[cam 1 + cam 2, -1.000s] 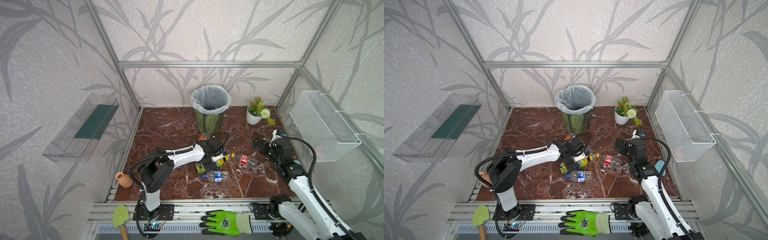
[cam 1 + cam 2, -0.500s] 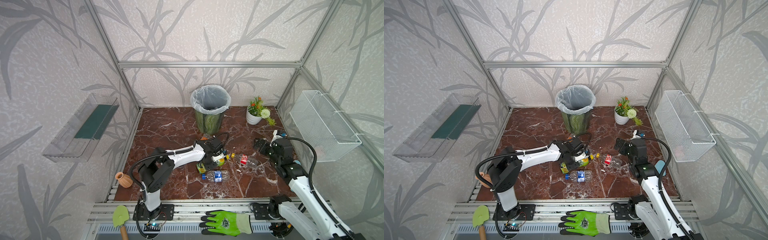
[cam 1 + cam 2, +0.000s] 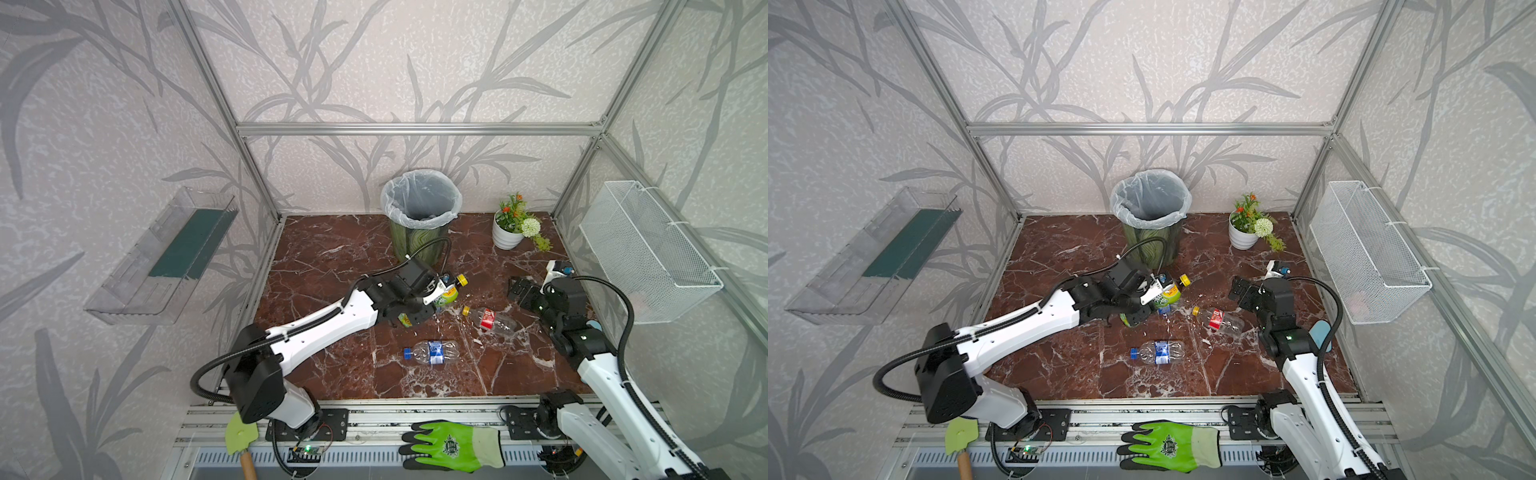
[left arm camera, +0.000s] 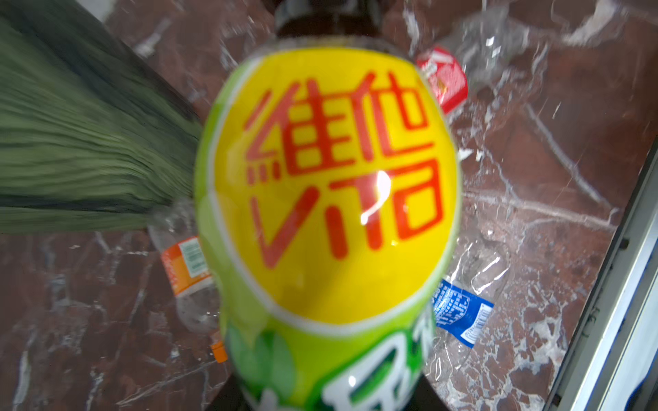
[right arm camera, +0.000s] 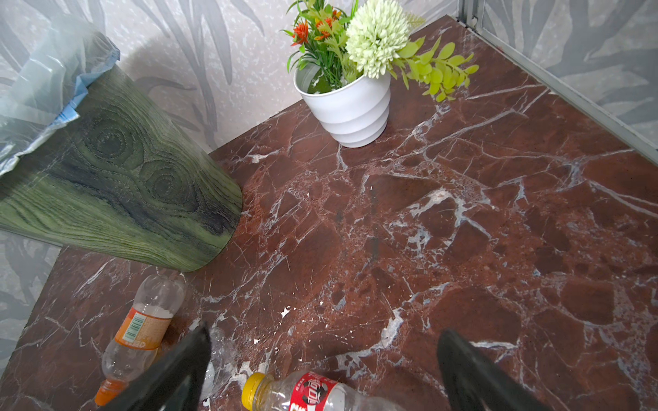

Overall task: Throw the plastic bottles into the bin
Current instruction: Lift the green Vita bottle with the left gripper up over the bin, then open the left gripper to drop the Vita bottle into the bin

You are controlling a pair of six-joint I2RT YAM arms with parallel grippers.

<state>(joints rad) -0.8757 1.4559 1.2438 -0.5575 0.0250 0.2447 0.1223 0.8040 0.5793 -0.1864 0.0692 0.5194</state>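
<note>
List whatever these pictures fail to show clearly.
- left gripper contact points: the green-yellow bottle fills the left wrist view; the left arm covers them in both top views.
- red-label bottle: cut off by the right wrist view's edge.
- orange-label bottle: largely under the left arm in both top views.
- bin contents: dim in top views.

Floor (image 3: 324, 266) left of the bin (image 3: 409, 245) is wide open, and there's a clean gap between the bin and the pot (image 3: 507, 240) on its right too. Right in front of the bin it's crowded. The left arm (image 3: 332, 324) and its green bottle (image 3: 446, 296) cut across there, with the red bottle (image 3: 494, 322), blue bottle (image 3: 434, 352) and orange bottle (image 5: 137, 334) lying around.
</note>
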